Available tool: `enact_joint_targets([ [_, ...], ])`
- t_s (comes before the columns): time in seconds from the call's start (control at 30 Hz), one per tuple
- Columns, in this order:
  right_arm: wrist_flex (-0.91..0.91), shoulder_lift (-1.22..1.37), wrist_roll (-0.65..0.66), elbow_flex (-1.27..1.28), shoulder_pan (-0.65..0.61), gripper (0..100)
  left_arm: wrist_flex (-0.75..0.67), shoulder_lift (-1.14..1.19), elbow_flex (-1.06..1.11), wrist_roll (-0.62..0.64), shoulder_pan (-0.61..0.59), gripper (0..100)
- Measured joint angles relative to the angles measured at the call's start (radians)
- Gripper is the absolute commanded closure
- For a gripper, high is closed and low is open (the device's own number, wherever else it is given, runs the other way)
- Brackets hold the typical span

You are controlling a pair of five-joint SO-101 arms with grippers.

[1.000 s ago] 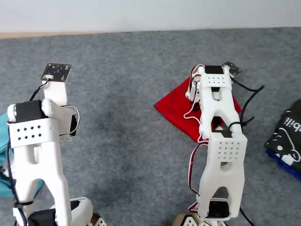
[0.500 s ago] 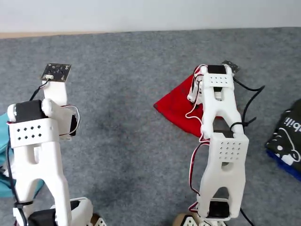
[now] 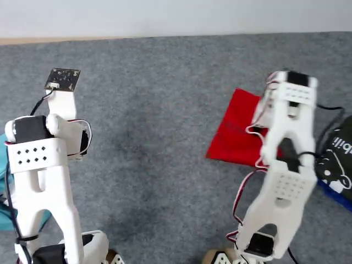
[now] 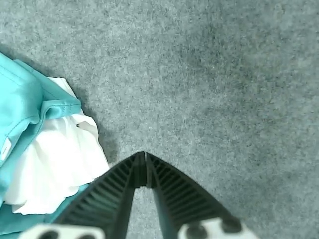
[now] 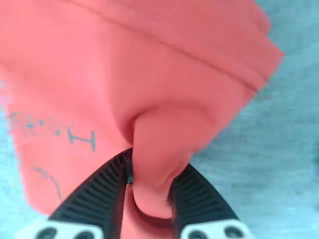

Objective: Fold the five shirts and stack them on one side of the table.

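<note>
Teal shirt (image 4: 20, 109) bunched with white cloth (image 4: 55, 159) at desk (image 3: 154, 110) left edge. Red shirt (image 3: 234, 132) lies right of centre, 1 fold pinched up. Black printed shirt (image 3: 338, 154) on blue cloth (image 3: 335, 192) at right edge. Left tool (image 4: 145, 169) clenched, empty, beside the white cloth. Right tool (image 5: 149, 174) grasping that fold.

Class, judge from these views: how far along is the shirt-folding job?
Early. Done: the black shirt lies on a blue cloth at the table's edge, perhaps a stack begun. In hand: the right hand pinches the red shirt. Left: teal shirt and white shirt lie crumpled beside the shut left hand.
</note>
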Motion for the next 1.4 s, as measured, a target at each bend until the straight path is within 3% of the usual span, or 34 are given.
enact_joint_targets([
  [0.2,0.031,-0.124,0.146,0.002,0.103,99.0,0.000,0.000,0.000,0.000,0.000,99],
  [0.57,0.043,-0.304,0.255,0.002,0.221,99.0,0.000,0.000,0.000,0.000,0.000,99],
  [1.07,-0.091,-0.313,0.456,0.002,0.443,99.0,0.000,0.000,0.000,0.000,0.000,99],
  [1.4,-0.129,-0.313,0.483,0.002,0.529,99.0,0.000,0.000,0.000,0.000,0.000,99],
])
